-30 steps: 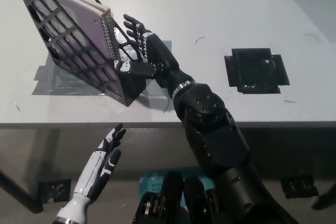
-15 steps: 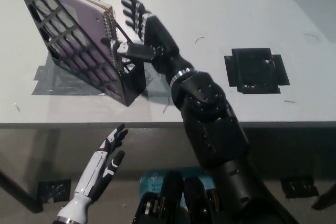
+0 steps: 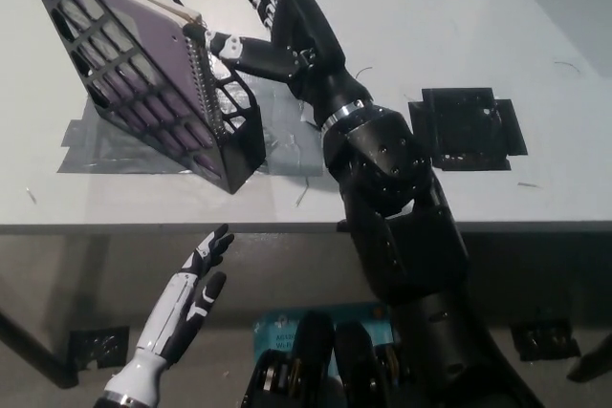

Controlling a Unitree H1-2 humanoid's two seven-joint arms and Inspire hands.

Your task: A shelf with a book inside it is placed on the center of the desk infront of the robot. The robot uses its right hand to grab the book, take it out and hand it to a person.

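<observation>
While the grey desk (image 3: pixel 459 35) carries the black shelf (image 3: pixel 143 112) at its left, the purple spiral book (image 3: pixel 129 64) stands slanted inside. Beside the spiral edge, the black right hand (image 3: pixel 273 21) spreads its fingers, holding nothing. Below the desk edge, the white left hand (image 3: pixel 186 303) rests with fingers loosely apart.

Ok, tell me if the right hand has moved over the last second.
Yes. The right hand has moved mainly upward beside the shelf, higher above the desk; the shelf has stayed put.
</observation>
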